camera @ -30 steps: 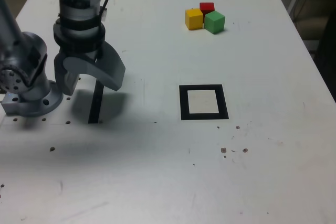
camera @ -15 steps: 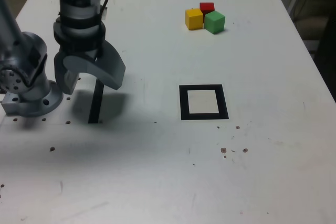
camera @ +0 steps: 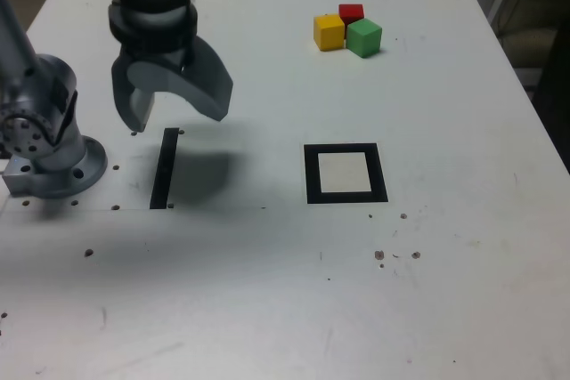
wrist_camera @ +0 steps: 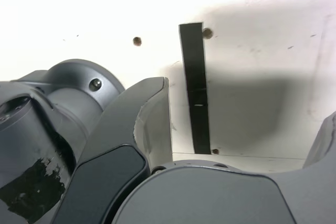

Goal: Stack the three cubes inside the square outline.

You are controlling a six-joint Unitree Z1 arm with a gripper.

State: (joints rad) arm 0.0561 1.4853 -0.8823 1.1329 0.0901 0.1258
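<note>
While the gripper (camera: 169,111) hangs empty with jaws spread, 3 cubes (camera: 347,30) at 1 o'clock look light and rigid, best pinched across flat sides.

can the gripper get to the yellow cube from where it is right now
Probably yes. The gripper hangs open above the table, and nothing stands between it and the yellow cube. But the red cube and green cube touch it, crowding the fingers.

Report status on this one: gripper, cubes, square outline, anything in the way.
Gripper open, empty, above the black strip. Yellow cube, red cube, green cube clustered far side, unstacked. Square outline empty. Path clear.
</note>
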